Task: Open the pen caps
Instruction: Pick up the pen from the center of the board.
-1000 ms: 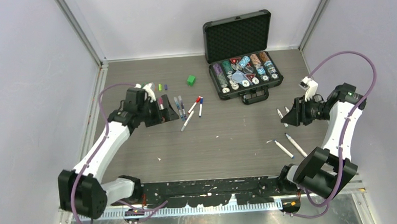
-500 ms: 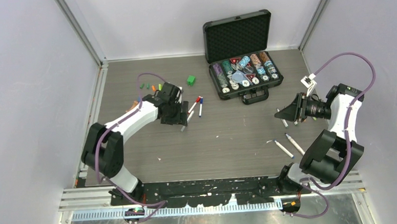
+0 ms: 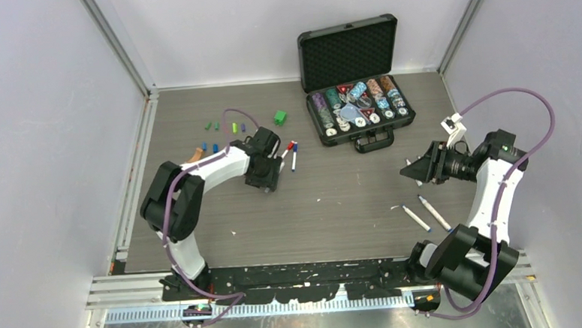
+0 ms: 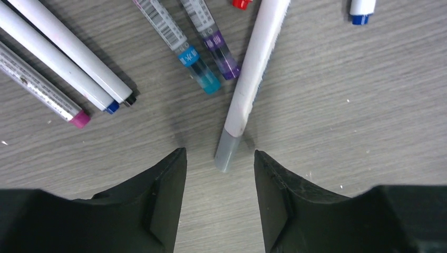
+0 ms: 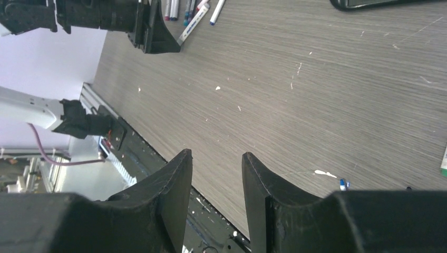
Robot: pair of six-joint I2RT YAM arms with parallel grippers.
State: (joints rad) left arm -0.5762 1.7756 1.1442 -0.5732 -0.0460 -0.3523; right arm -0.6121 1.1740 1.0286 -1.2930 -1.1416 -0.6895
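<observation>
In the left wrist view my left gripper [image 4: 219, 154] is open and low over the table. The grey cap [image 4: 226, 153] of a white pen [image 4: 253, 68] lies just ahead of the gap between its fingertips, untouched. Beside it lie a teal-tipped pen [image 4: 184, 45], a purple-tipped pen [image 4: 213, 39], a pink-tipped pen [image 4: 39, 87] and two white pens [image 4: 68, 58]. From above, the left gripper [image 3: 268, 182] covers most of this group; two pens [image 3: 291, 153] show. Loose caps [image 3: 211, 126] lie back left. My right gripper [image 3: 410, 170] is open and empty, in the air [image 5: 216, 154].
An open black case [image 3: 357, 127] of poker chips stands at the back right of centre. A small green cube [image 3: 279, 117] lies left of it. Two more pens [image 3: 424, 215] lie near the right arm. Grey walls close in the table on three sides.
My left gripper has come down onto the group of pens. My right gripper has shifted only slightly.
</observation>
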